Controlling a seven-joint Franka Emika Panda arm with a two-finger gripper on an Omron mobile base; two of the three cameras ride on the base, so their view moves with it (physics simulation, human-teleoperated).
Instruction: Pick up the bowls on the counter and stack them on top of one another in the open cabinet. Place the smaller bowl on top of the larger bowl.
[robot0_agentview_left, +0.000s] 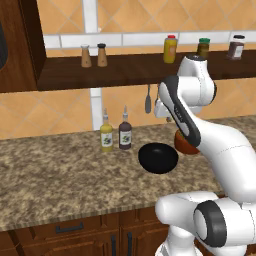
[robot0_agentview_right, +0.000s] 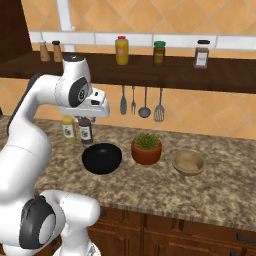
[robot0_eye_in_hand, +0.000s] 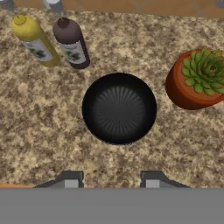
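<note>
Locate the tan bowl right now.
The tan bowl sits on the counter in the right base view, right of the plant pot, with the black bowl further left beyond the pot.

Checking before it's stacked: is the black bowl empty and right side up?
Yes. The black bowl sits upright on the counter, its ribbed inside bare.

even, bright rendered light; soft shadows; slightly coarse detail
</note>
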